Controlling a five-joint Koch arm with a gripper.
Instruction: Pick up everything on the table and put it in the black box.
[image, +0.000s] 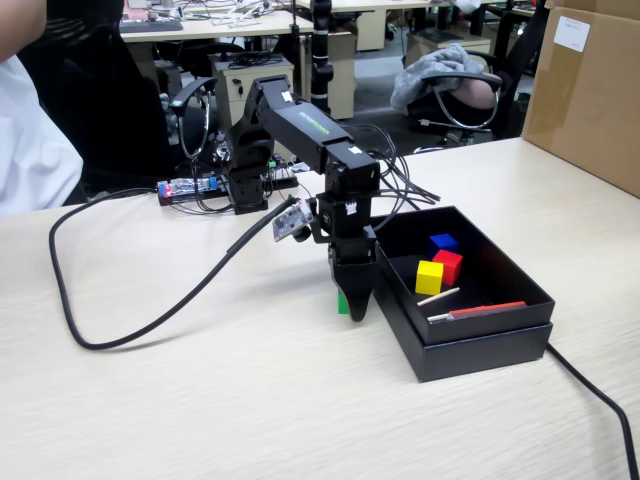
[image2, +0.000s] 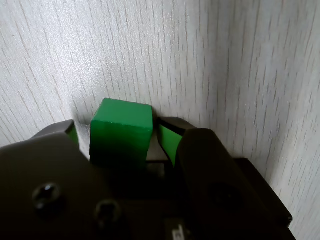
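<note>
On the left of the fixed view my own cable loops across the desk (image: 200, 400), which otherwise carries none of the cubes on that side. Moving right, my hand (image: 356, 308) points straight down at the desk, just beside the near left corner of the black box (image: 470, 345). Behind its tip, the green cube (image: 342, 301) peeks out, resting on the desk.

In the wrist view the green cube (image2: 121, 131) sits between my two jaws. They stand apart around it, a sliver of a gap showing on the right side; on the left I cannot tell whether the pad touches. So I judge my hand (image2: 121, 145) as partly open and bracketing the cube, not yet clamped and not lifting it. The cube looks squarely seated, upright, with its faces roughly parallel to my pads.

Further right, inside the box, lie the yellow cube (image: 429, 277), the red cube (image: 448, 266) touching it from behind, and the blue cube (image: 443, 242) behind those. A thin white stick (image: 438, 297) and a flat red-and-grey tool (image: 478, 312) lie in the box too.

So three cubes of four are already home. What remains, as I judge it, is closing on the green one, lifting it, carrying it the short way right over the box wall, and letting go.
</note>
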